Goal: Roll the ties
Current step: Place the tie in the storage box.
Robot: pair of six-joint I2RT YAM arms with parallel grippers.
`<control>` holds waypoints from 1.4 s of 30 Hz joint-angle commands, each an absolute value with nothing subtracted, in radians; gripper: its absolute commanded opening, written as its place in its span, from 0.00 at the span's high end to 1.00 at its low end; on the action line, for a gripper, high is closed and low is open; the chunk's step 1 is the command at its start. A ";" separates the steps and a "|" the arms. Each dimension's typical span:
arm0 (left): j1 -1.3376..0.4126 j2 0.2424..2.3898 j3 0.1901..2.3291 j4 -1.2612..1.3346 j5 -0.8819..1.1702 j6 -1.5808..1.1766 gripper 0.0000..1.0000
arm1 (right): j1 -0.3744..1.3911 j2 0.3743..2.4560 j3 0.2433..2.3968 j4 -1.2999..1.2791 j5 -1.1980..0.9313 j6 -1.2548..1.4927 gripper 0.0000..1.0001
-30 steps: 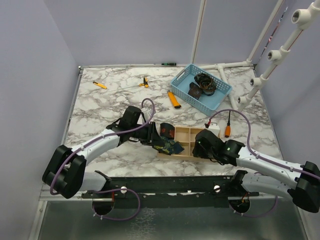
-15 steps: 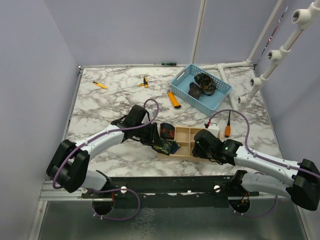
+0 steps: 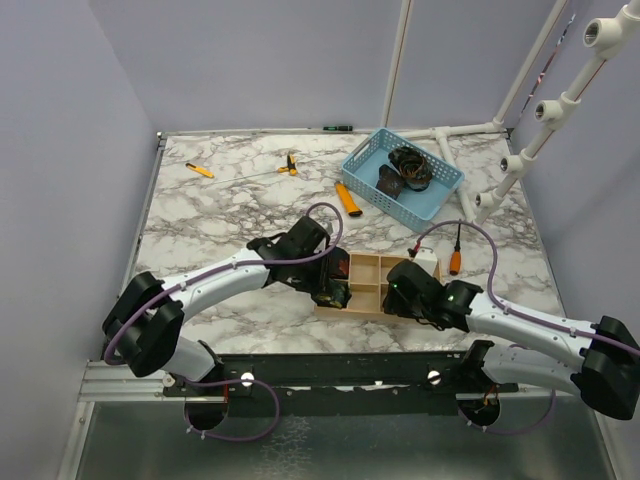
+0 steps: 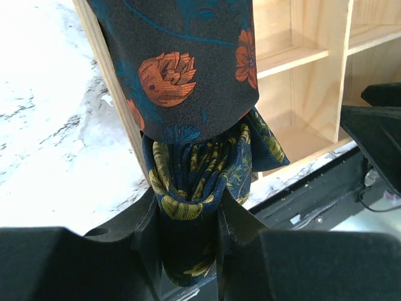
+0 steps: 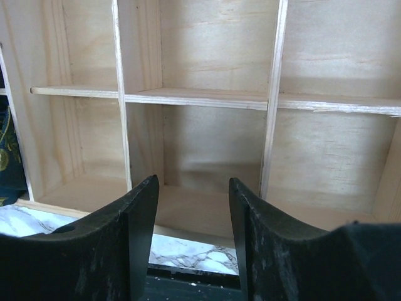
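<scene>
My left gripper [image 4: 187,235] is shut on a rolled navy tie with yellow-green floral print [image 4: 194,182]. It holds the tie at the near-left corner of the wooden divided box [image 4: 313,75]. A dark tie with orange-red flowers [image 4: 182,75] lies just beyond it, over the box's left compartment. In the top view my left gripper [image 3: 333,291] is at the box's left end [image 3: 372,268]. My right gripper [image 5: 193,207] is open and empty, and faces the box's bare compartments [image 5: 213,150] from the near side. In the top view it [image 3: 398,292] is at the box's near edge.
A blue basket [image 3: 437,195] at the back right holds a coiled dark tie [image 3: 410,165] and a folded one [image 3: 390,184]. Orange-handled tools [image 3: 348,198] lie on the marble behind the box. An orange-handled screwdriver lies right of the box. A white pipe frame [image 3: 520,160] stands at the right.
My left arm has turned and lowered the navy tie a little at the box's left end. The right arm has barely moved.
</scene>
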State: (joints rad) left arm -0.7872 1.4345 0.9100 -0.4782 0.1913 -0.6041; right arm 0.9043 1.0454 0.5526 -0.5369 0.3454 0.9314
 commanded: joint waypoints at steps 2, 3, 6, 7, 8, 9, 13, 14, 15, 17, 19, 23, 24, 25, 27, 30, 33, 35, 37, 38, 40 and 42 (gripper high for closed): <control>-0.829 1.457 0.945 -0.625 -0.103 -0.646 1.00 | 0.905 1.061 0.503 -0.512 0.318 0.949 0.47; -0.842 1.461 0.955 -0.643 -0.129 -0.654 1.00 | 0.905 1.064 0.495 -0.499 0.312 0.949 0.47; -0.890 1.493 0.995 -0.707 -0.219 -0.676 1.00 | 0.905 1.084 0.472 -0.437 0.284 0.942 0.48; -0.910 1.509 1.011 -0.735 -0.253 -0.682 1.00 | 0.905 1.096 0.466 -0.415 0.272 0.942 0.48; -0.924 1.525 1.026 -0.759 -0.284 -0.686 1.00 | 0.904 1.109 0.463 -0.395 0.260 0.941 0.48; -0.935 1.541 1.041 -0.780 -0.311 -0.690 1.00 | 0.904 1.124 0.462 -0.375 0.247 0.943 0.48; -0.979 1.604 1.102 -0.859 -0.426 -0.712 1.00 | 0.905 1.173 0.453 -0.303 0.193 0.950 0.49; -0.991 1.620 1.119 -0.883 -0.453 -0.721 1.00 | 0.906 1.184 0.451 -0.289 0.181 0.947 0.49; -1.003 1.636 1.136 -0.905 -0.478 -0.732 1.00 | 0.906 1.190 0.450 -0.278 0.174 0.945 0.49; -1.032 1.668 1.171 -0.938 -0.522 -0.760 1.00 | 0.905 1.202 0.449 -0.270 0.170 0.940 0.49; -1.068 1.695 1.203 -0.962 -0.554 -0.787 1.00 | 0.906 1.208 0.449 -0.267 0.167 0.934 0.49; -1.127 1.752 1.248 -0.968 -0.549 -0.835 0.99 | 0.906 1.220 0.440 -0.254 0.150 0.921 0.49; -1.139 1.764 1.257 -0.959 -0.542 -0.840 0.95 | 0.906 1.222 0.438 -0.253 0.148 0.918 0.49; -1.147 1.775 1.262 -0.946 -0.527 -0.842 0.89 | 0.906 1.225 0.436 -0.251 0.148 0.915 0.49; -1.158 1.782 1.265 -0.915 -0.497 -0.843 0.78 | 0.906 1.222 0.431 -0.250 0.147 0.910 0.49; -1.165 1.774 1.262 -0.896 -0.485 -0.850 0.63 | 0.906 1.206 0.424 -0.257 0.150 0.905 0.49; -1.166 1.749 1.261 -0.894 -0.485 -0.850 0.52 | 0.905 1.182 0.423 -0.273 0.162 0.904 0.49; -1.166 1.729 1.260 -0.896 -0.486 -0.850 0.45 | 0.906 1.166 0.425 -0.281 0.168 0.906 0.49; -1.166 1.710 1.259 -0.896 -0.487 -0.849 0.42 | 0.906 1.150 0.428 -0.293 0.178 0.909 0.49; -1.166 1.701 1.259 -0.895 -0.485 -0.848 0.40 | 0.905 1.143 0.429 -0.298 0.181 0.910 0.49; -1.166 1.687 1.258 -0.896 -0.479 -0.845 0.38 | 0.905 1.128 0.434 -0.311 0.188 0.911 0.48; -1.166 1.671 1.255 -0.898 -0.474 -0.844 0.34 | 0.905 1.112 0.440 -0.327 0.193 0.910 0.47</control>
State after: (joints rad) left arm -1.1358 1.7191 1.2530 -0.8860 -0.4648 -0.8368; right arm 0.8978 1.1210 0.4774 -0.2516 0.2447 0.8974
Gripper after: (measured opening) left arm 0.628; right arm 0.491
